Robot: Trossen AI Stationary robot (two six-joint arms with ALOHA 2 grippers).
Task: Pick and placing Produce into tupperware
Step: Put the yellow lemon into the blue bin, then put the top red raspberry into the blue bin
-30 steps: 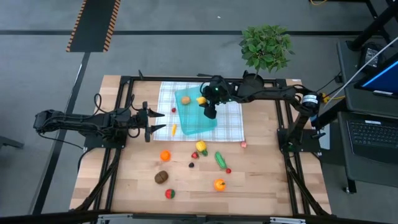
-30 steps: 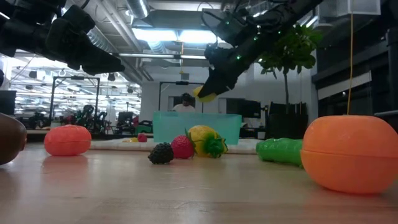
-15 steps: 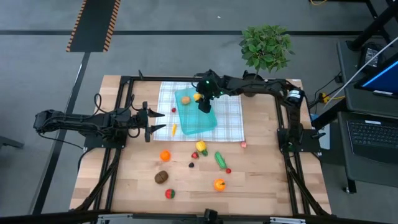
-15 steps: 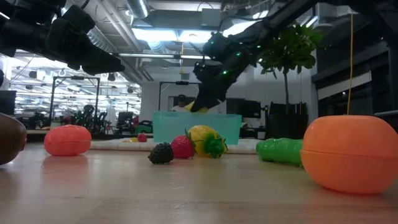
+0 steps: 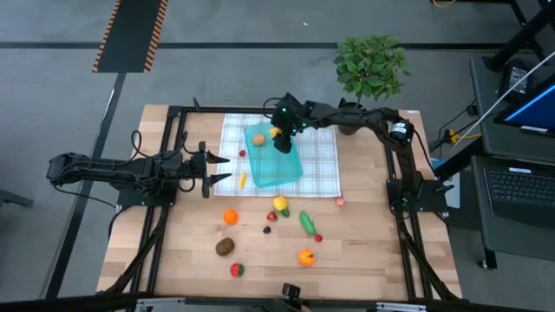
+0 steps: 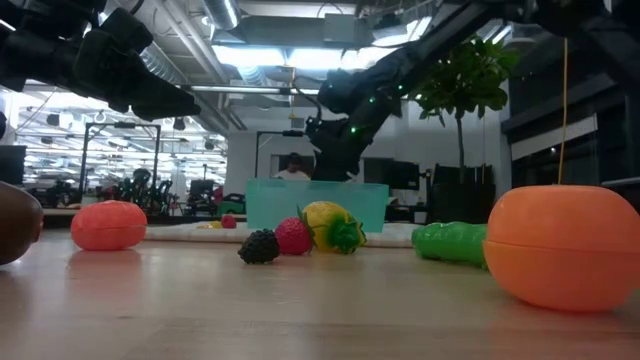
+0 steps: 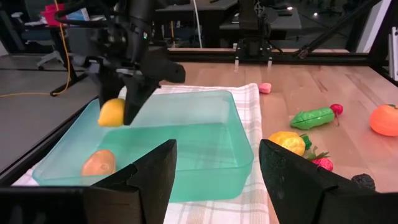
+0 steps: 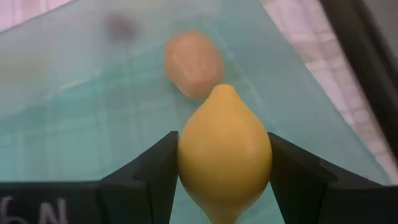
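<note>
My right gripper (image 5: 279, 137) hangs over the far part of the teal tupperware (image 5: 273, 163), shut on a yellow lemon (image 8: 224, 149). In the tupperware (image 7: 186, 140), a tan potato (image 8: 193, 63) lies on the floor just left of the lemon (image 7: 112, 112). The tupperware stands on a white-green checked cloth (image 5: 319, 165). My left gripper (image 5: 217, 170) waits open at the table's left side, pointing toward the tupperware, with nothing between its fingers. More produce lies on the bare wood nearer the front: an orange (image 5: 230, 217), a kiwi (image 5: 225, 247), a cucumber (image 5: 307, 222). My right gripper pinches the lemon's two opposite flanks (image 8: 186, 163) between its two fingers (image 8: 155, 177), about at the widest girth. The fingers slant down from the table's right side. The lemon is lifted clear above the tupperware's floor, its pointed tip (image 8: 222, 90) facing away from the wrist.
A carrot (image 5: 243, 180) lies just left of the tupperware. A yellow fruit with green leaves (image 5: 280, 204), another orange (image 5: 305, 256), a red-green fruit (image 5: 237, 269) and small berries (image 5: 269, 229) dot the front wood. A potted plant (image 5: 371, 65) stands at the far right.
My right gripper has carried the lemon toward the table's left and far edge and sunk lower, from above the tupperware's right part to close over its far part. The lemon has stayed between the fingers.
</note>
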